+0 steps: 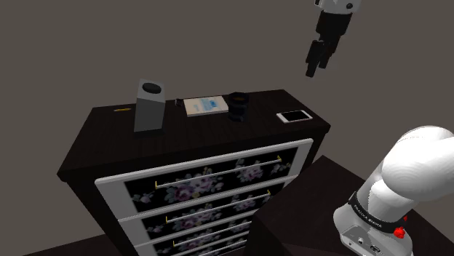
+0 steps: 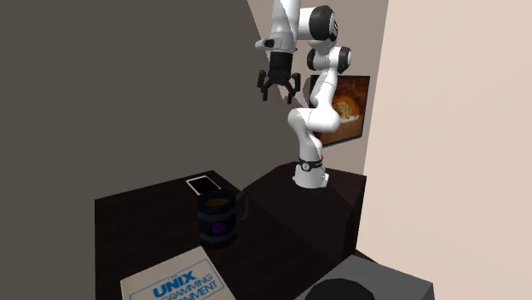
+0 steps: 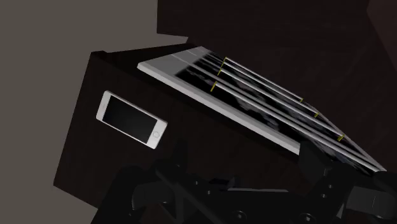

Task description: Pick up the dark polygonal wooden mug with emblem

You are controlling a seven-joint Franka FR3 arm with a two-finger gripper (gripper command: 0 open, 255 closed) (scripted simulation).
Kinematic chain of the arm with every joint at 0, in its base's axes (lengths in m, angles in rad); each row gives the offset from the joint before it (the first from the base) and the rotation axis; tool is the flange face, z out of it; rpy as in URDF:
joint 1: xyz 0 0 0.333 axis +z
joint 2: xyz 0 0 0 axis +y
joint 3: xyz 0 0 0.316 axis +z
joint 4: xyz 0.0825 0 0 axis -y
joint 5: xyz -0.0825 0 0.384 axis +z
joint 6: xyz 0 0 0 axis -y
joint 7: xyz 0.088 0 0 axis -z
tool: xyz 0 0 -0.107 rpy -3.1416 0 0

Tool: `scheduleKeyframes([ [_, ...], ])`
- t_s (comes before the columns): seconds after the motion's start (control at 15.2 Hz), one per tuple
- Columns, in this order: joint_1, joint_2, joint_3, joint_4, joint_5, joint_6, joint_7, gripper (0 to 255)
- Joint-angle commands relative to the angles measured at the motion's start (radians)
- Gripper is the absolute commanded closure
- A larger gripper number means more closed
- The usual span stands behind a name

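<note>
Gripper [image 3: 242, 156], its fingers apart and empty, is hanging high over the phone [image 3: 132, 119] end of the dresser [image 1: 109, 127] while the dark mug [image 1: 238, 105] is sitting farther along beside the book [image 1: 205, 106], so a straight drop is risking hitting the phone instead.
</note>
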Motion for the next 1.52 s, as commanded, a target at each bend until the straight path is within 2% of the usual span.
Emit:
scheduleKeyframes([
  [0.0, 0.0, 0.0, 0.0, 0.0, 0.0, 0.0, 0.0, 0],
  [0.33, -0.016, 0.133, 0.037, -0.024, 0.031, 0.156, 0.118, 0],
  [0.73, -0.037, 0.328, 0.076, -0.002, 0.051, 0.329, 0.252, 0],
  [1.45, -0.068, 0.736, 0.111, 0.171, 0.037, 0.568, 0.489, 0],
])
